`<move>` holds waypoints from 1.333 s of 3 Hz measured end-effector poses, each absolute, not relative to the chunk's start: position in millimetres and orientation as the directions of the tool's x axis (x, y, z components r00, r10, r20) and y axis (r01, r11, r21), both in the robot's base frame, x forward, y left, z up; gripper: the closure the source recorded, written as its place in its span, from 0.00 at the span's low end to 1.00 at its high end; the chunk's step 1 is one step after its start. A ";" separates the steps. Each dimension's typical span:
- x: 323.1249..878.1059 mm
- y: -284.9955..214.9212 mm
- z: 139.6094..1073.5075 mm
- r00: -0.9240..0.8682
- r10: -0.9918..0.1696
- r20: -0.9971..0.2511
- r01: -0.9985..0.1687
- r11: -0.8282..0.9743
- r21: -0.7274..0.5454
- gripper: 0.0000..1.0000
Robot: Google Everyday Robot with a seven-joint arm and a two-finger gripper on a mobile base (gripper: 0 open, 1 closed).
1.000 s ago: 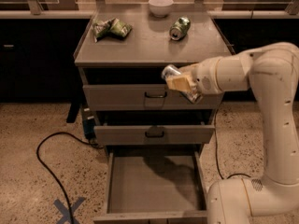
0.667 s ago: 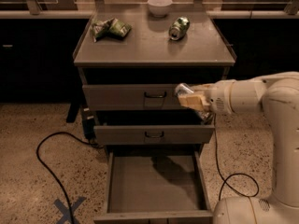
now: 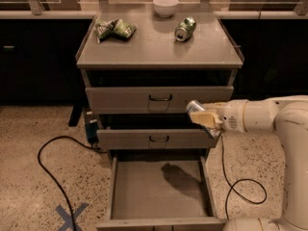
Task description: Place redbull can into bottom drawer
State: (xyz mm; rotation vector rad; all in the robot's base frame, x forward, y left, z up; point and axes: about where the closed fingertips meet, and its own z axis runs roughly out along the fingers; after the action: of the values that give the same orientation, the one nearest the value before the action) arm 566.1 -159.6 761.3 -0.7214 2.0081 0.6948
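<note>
**A:** What is on the far left?

**B:** A black cable (image 3: 48, 172) loops over the speckled floor, and a blue tape cross (image 3: 71, 214) is stuck near the lower edge.

**A:** And in the middle?

**B:** A grey metal cabinet with three drawers. On its tabletop (image 3: 154, 52) lie a crumpled green bag (image 3: 114, 29) at the left, a white bowl (image 3: 165, 6) at the back, and a fat green can (image 3: 185, 29) on its side at the right. The top drawer (image 3: 125, 99) and middle drawer (image 3: 130, 139) are pushed in. The bottom drawer (image 3: 144, 186) is pulled out, and a dark shadow falls on its plain grey floor.

**A:** Where is the end effector?

**B:** The end effector (image 3: 201, 117) hangs in front of the cabinet's right side, level with the gap between the top and middle drawers. It is above the right part of the open bottom drawer and well clear of its floor.

**A:** Is it holding anything?

**B:** Yes. Its pale fingers are pinched around the redbull can (image 3: 194, 107). The slim silvery can is tilted, with one end pointing up and to the left. It does not touch the drawer below.

**A:** How is the arm posed?

**B:** The white arm (image 3: 260, 115) reaches in from the right edge. Its forearm is almost level, with the wrist pointing left toward the cabinet.
</note>
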 end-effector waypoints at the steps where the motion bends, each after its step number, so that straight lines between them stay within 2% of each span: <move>1: 570.8 -158.1 750.3 -0.475 -0.216 -0.853 -0.691 0.691 0.209 1.00; 2: 577.7 -170.6 706.0 -0.488 -0.169 -0.856 -0.643 0.734 0.221 1.00; 3: 586.6 -169.2 646.3 -0.632 -0.161 -0.758 -0.573 0.755 0.317 1.00; 4: 591.4 -173.1 574.7 -0.826 -0.178 -0.535 -0.458 0.766 0.451 1.00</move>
State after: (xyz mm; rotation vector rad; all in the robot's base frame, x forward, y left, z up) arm 591.4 -173.1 574.7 -0.4788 2.4907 0.8057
